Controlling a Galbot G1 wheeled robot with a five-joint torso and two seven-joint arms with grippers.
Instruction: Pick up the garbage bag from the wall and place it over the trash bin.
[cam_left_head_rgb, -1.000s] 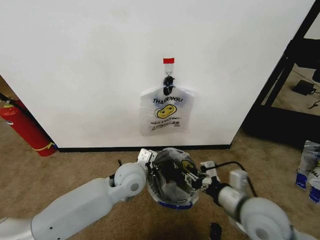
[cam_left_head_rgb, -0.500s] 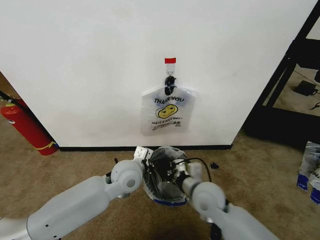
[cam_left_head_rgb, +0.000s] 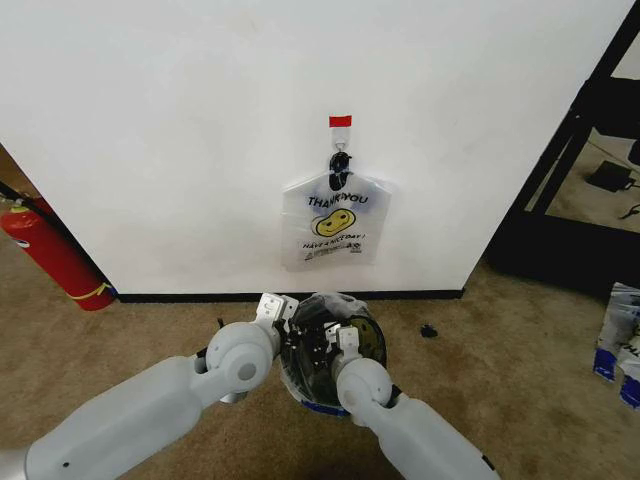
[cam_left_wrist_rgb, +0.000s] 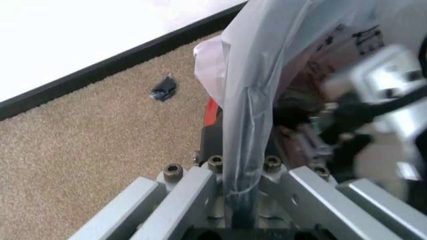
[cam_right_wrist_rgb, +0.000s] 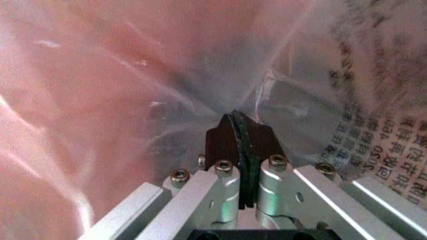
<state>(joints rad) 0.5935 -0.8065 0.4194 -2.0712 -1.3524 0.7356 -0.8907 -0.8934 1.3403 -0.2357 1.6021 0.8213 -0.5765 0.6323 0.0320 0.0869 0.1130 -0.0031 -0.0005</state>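
Since the earlier frames our right arm has swung from the right side in toward the middle, so the right gripper (cam_left_head_rgb: 330, 345) now sits inside the mouth of the trash bin (cam_left_head_rgb: 322, 402), close beside the left gripper (cam_left_head_rgb: 285, 318), which has slid slightly left along the rim.

From the head view, we see the garbage bag (cam_left_head_rgb: 360, 330) draped in and over the bin, its smiley face showing at the right inner side and a blue patch at the near lower edge. The bin stands on the carpet (cam_left_head_rgb: 500, 340) just in front of the wall (cam_left_head_rgb: 180, 130). A matching smiley bag (cam_left_head_rgb: 335, 222) hangs on the black hook (cam_left_head_rgb: 339, 168) below the red tape strip (cam_left_head_rgb: 340, 121). A red fire extinguisher (cam_left_head_rgb: 50, 255) leans at the far left.

From the left wrist view, our left gripper (cam_left_wrist_rgb: 240, 192) has its fingers closed on a gathered fold of the garbage bag (cam_left_wrist_rgb: 267, 65), which rises taut from between them. The black baseboard (cam_left_wrist_rgb: 100, 70) crosses the carpet behind, and our other gripper (cam_left_wrist_rgb: 373, 95) shows just beside the plastic.

From the right wrist view, our right gripper (cam_right_wrist_rgb: 239, 130) has its dark fingertips (cam_right_wrist_rgb: 220, 142) pressed together, pushing into the film of the garbage bag (cam_right_wrist_rgb: 133, 75), which surrounds it with printed text on one side.
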